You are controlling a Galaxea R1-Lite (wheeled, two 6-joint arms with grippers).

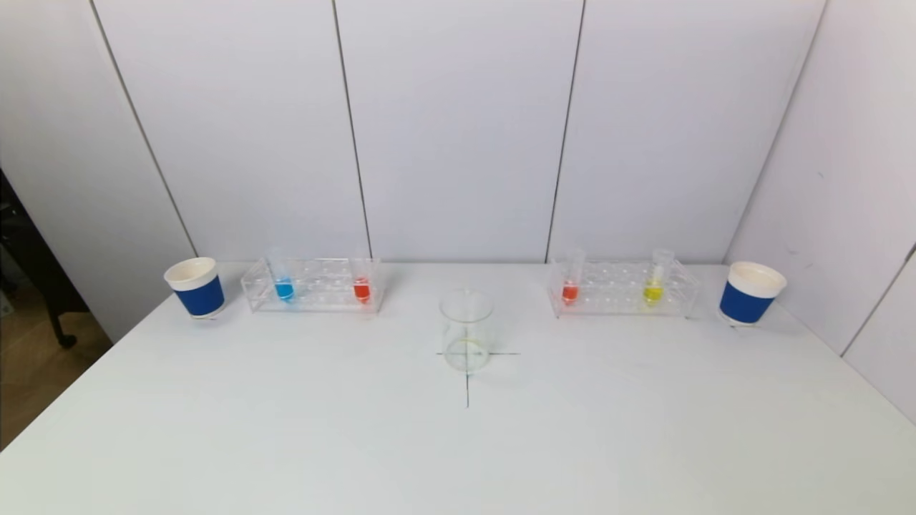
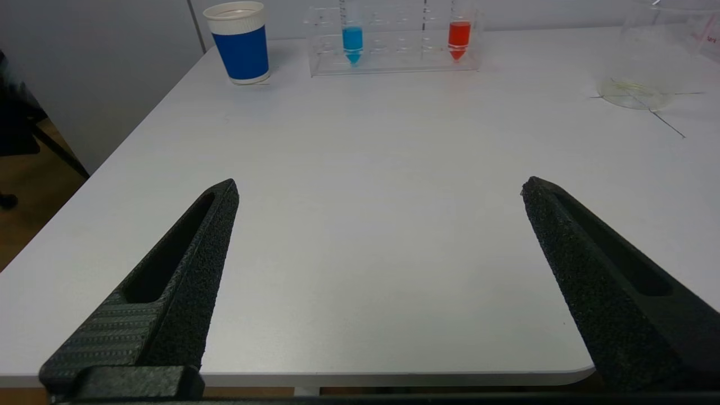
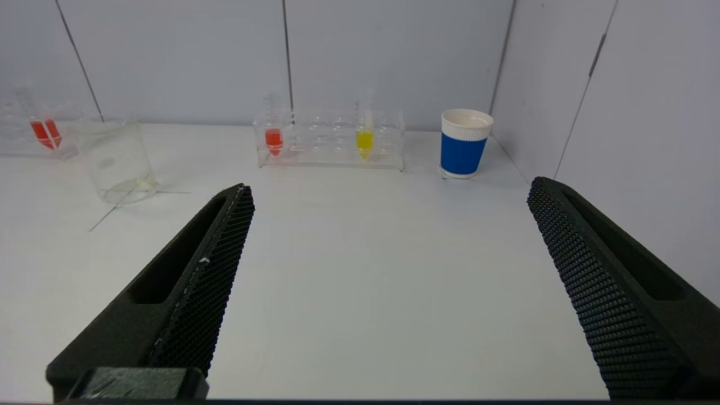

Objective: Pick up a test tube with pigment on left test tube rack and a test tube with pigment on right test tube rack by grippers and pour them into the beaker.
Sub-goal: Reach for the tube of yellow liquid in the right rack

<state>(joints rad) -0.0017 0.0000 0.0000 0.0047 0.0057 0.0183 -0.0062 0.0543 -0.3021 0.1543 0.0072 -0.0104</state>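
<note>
Both the left tool [image 2: 379, 188] and right tool [image 3: 391, 191] gape empty near the counter's [image 1: 286, 429] edge; the racked tubes [image 1: 284, 282] look light, slick, fragile, best pinched above the pigment.

Even, bright overhead light washed the white bench [image 1: 286, 429]; shadows were faint and soft beside the beaker [image 1: 466, 330], glare was slight, and focus stayed fairly sharp.
</note>
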